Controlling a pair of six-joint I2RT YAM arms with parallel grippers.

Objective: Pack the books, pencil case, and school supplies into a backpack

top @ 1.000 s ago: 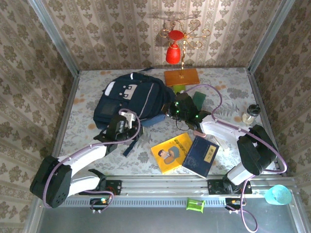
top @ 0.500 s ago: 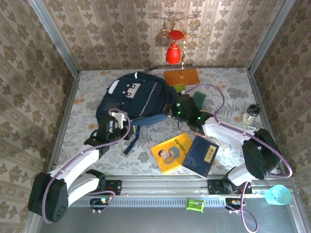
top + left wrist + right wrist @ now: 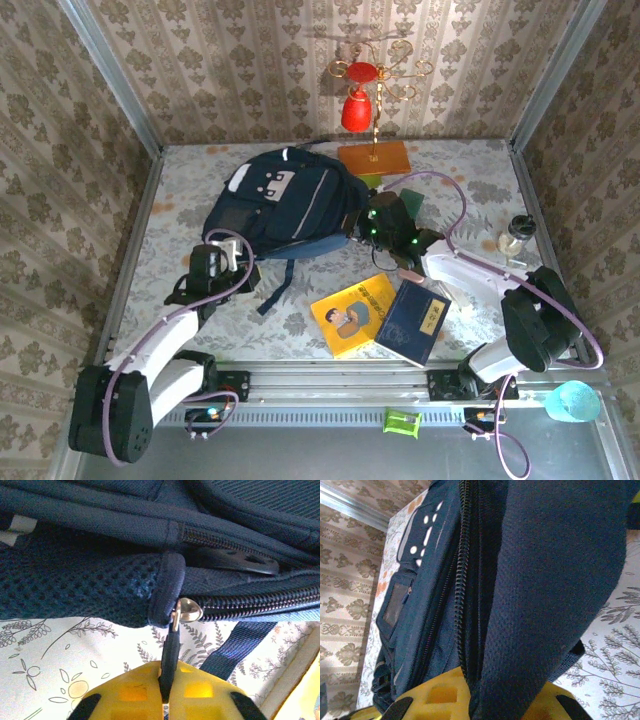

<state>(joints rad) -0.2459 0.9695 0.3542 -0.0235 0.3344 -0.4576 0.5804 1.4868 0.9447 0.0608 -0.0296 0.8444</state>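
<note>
We note left gripper (image 3: 166, 701) pinched on the zip pull (image 3: 170, 652); right gripper (image 3: 472, 692) clamped on backpack (image 3: 560, 580) fabric.

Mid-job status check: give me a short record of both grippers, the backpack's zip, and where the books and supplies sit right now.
left gripper: shut on the zip pull of the backpack
right gripper: shut on the backpack's fabric edge
zip: teeth next to the slider look parted
yellow book: flat on the table, outside the backpack
navy book: against the yellow book's right edge, also unpacked
green supplies: on the table behind the right arm, unpacked
</note>
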